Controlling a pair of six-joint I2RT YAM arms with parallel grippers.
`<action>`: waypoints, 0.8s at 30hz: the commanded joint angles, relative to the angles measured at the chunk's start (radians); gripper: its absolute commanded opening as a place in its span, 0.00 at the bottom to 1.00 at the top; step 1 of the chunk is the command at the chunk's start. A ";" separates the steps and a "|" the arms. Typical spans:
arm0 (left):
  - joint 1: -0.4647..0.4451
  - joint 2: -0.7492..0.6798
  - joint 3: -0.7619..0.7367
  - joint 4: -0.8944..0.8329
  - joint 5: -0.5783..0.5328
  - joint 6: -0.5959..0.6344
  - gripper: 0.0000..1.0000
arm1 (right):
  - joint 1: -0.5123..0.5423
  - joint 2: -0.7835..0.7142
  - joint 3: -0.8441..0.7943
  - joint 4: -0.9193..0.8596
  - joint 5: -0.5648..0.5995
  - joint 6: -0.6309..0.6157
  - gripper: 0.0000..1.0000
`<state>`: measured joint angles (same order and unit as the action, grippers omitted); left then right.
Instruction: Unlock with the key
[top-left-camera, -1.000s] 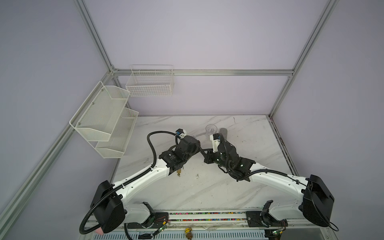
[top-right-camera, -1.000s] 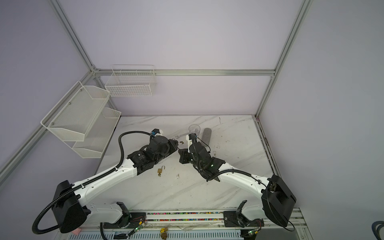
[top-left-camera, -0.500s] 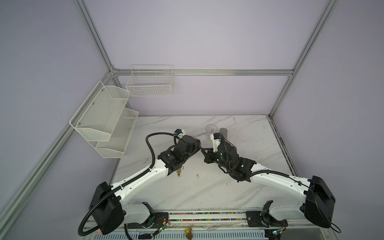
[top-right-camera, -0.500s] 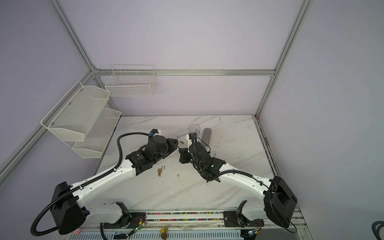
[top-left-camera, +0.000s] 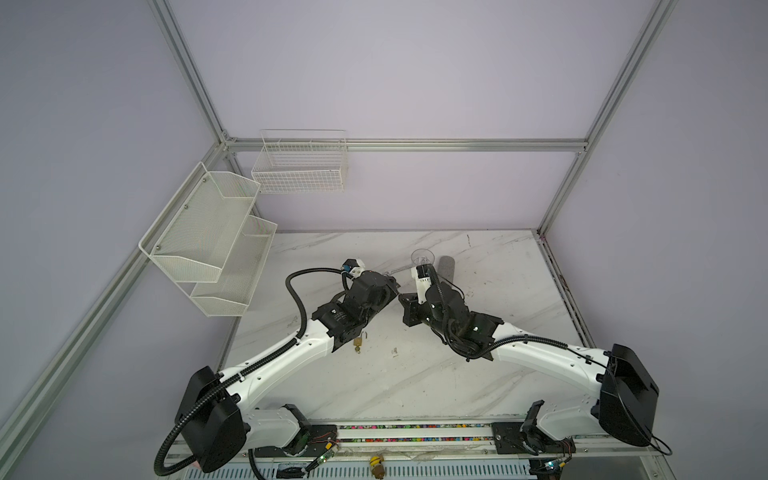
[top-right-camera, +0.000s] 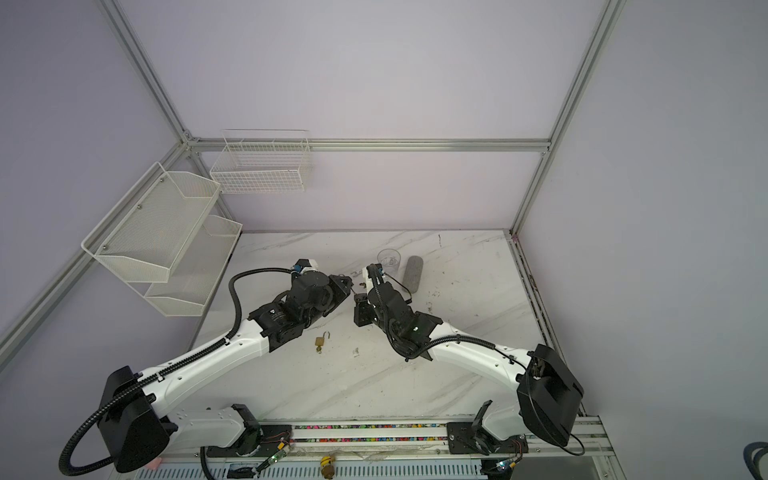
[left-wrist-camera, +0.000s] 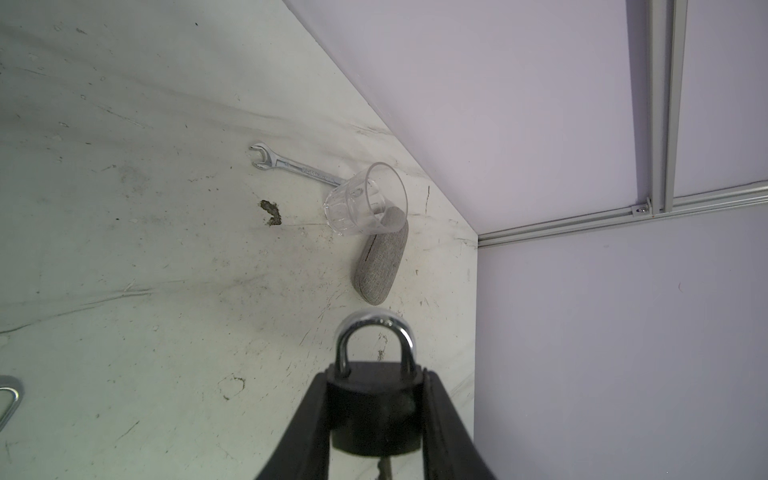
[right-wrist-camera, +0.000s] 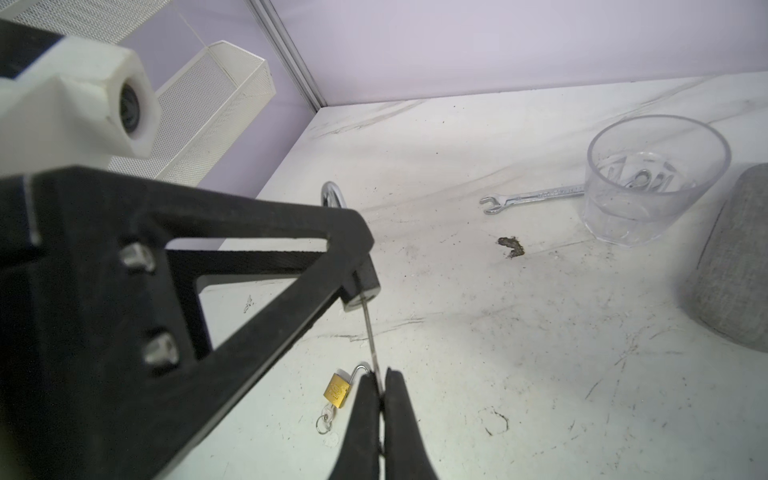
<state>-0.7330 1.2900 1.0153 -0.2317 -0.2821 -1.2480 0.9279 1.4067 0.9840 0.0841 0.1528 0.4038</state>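
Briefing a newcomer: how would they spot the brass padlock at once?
On the marble table, look beside the left arm's black wrist. The small brass padlock lies flat there, shackle open, key ring attached, unlike the black padlock held in the left gripper.

Robot lab: aluminium-framed test cell (top-left-camera: 415, 145)

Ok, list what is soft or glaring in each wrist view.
Left wrist view: the black padlock in the left fingers is soft, with glare on its shackle; the glass is crisp. Right wrist view: the grey case at the edge is blurred; the key in the right fingers reads clear.
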 joint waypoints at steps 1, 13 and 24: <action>-0.029 -0.049 -0.040 -0.011 0.095 -0.016 0.00 | -0.028 0.014 0.055 -0.008 0.153 -0.089 0.00; 0.005 -0.065 -0.124 0.053 0.101 -0.085 0.00 | -0.028 -0.015 0.095 -0.101 0.088 -0.097 0.00; 0.032 -0.095 -0.152 0.081 0.102 -0.134 0.00 | -0.028 -0.028 0.121 -0.190 0.163 -0.090 0.00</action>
<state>-0.7059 1.2335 0.9012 -0.1078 -0.2081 -1.3735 0.9295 1.4040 1.0718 -0.0971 0.1490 0.3122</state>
